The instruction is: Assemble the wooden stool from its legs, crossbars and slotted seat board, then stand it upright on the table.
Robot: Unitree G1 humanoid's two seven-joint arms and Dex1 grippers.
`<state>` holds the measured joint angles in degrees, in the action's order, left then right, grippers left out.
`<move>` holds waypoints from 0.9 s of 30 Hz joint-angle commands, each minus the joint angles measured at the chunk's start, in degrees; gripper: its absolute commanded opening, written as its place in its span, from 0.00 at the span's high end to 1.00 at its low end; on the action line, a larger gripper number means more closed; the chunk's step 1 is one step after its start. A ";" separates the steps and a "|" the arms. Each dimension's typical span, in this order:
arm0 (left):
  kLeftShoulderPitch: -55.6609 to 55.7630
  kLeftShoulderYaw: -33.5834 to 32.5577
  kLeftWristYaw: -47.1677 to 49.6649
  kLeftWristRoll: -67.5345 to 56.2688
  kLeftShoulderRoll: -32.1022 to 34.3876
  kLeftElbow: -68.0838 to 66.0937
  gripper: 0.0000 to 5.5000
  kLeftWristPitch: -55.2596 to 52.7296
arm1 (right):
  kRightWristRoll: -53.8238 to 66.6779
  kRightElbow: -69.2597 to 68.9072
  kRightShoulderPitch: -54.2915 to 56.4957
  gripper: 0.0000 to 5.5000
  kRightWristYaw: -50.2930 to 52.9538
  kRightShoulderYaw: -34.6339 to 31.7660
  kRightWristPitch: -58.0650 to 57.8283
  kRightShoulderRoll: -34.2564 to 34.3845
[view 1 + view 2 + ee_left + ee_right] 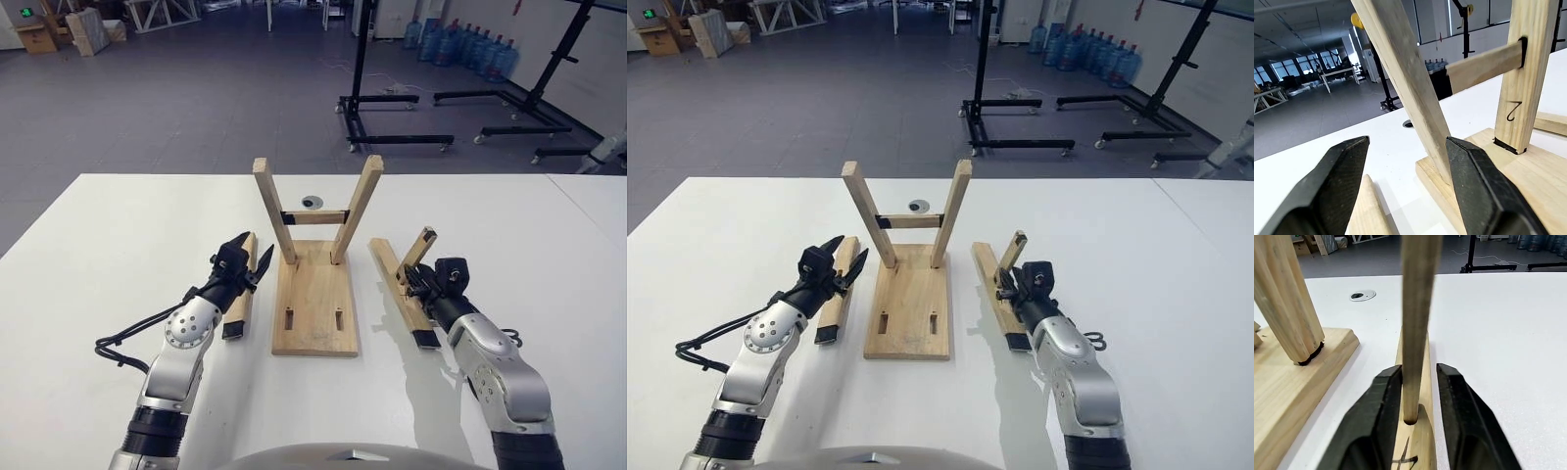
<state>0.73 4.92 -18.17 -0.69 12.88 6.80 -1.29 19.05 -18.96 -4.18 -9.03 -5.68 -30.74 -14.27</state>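
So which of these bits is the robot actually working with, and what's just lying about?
For the job: seat board, its two fitted legs and crossbar, loose leg by the left claw, leg with crossbar at the right claw.
Just there: cable port, black stands, water bottles.

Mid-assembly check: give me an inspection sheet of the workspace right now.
Surface: white table, round cable port behind the board.
Job's things: seat board lies flat; two legs stand in its far slots, joined by a crossbar; two near slots empty; a loose leg lies left of it; another leg lies right, a second crossbar sticking up from it.
Clutter: nothing seen.
Grippers: left gripper open over the loose leg; right gripper around the second crossbar, grip unclear.
Cables: black cable hanging in a loop from the left arm.
Surroundings: grey floor, black wheeled stands, water bottles.
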 commanded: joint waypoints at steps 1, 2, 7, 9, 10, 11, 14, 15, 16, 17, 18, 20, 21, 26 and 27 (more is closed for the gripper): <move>0.96 -0.04 0.70 0.67 -0.12 -1.03 0.49 0.99 | 0.92 -0.84 2.12 0.62 -0.24 -2.24 0.52 0.28; 1.00 -0.10 0.83 0.65 -0.16 -1.18 0.49 1.17 | 1.24 -0.94 2.34 0.59 -0.36 -2.64 0.38 0.34; 0.87 -1.37 1.21 -0.21 0.18 -1.39 0.49 1.61 | 2.96 -3.01 3.81 0.59 -1.97 -5.43 0.40 -1.21; 1.17 -1.88 1.30 -0.07 0.49 -1.90 0.49 1.85 | 4.63 -4.77 5.59 0.59 -2.44 -6.88 0.18 -1.60; 1.24 -2.07 1.36 0.04 0.54 -2.14 0.49 1.99 | 5.33 -5.33 6.46 0.59 -2.72 -7.25 0.12 -1.74; 1.22 -2.20 1.48 0.16 0.50 -2.33 0.49 2.14 | 5.96 -5.65 7.55 0.59 -2.73 -7.60 -0.21 -1.78; 1.25 -2.16 1.79 0.50 0.13 -2.88 0.49 2.55 | 7.06 -5.85 9.89 0.59 -2.83 -8.21 -0.73 -2.11; 1.30 -2.07 1.89 0.59 0.01 -3.10 0.49 2.71 | 7.11 -5.65 10.44 0.59 -2.83 -8.37 -0.73 -2.19; 1.39 -1.94 1.97 0.69 -0.11 -3.47 0.49 2.95 | 7.16 -5.30 11.01 0.59 -2.78 -8.58 -0.67 -2.25; 1.45 -1.85 2.03 0.77 -0.19 -3.75 0.49 3.15 | 7.22 -5.04 11.47 0.59 -2.73 -8.73 -0.68 -2.32; 1.59 -1.77 2.05 0.82 -0.24 -4.07 0.49 3.33 | 7.20 -4.86 11.97 0.59 -2.62 -8.82 -0.63 -2.44; 1.96 -1.68 2.17 0.96 -0.28 -4.66 0.49 3.62 | 7.31 -4.55 13.91 0.59 -2.10 -9.02 -0.56 -2.45; 2.16 -1.60 2.23 1.02 -0.28 -4.95 0.49 3.74 | 7.34 -4.39 15.18 0.59 -1.78 -9.02 -0.61 -2.40; 2.99 -1.12 2.08 1.48 -0.22 -6.29 0.49 4.42 | 5.32 -2.50 22.41 0.59 1.13 -7.95 -1.75 -2.83; 3.09 -1.05 2.08 1.52 -0.22 -6.43 0.49 4.51 | 4.72 -1.98 23.93 0.59 1.70 -7.58 -2.26 -3.16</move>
<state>2.69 3.61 -16.01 0.38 12.71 1.08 2.79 24.71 -22.01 16.43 -8.56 -13.68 -31.39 -16.56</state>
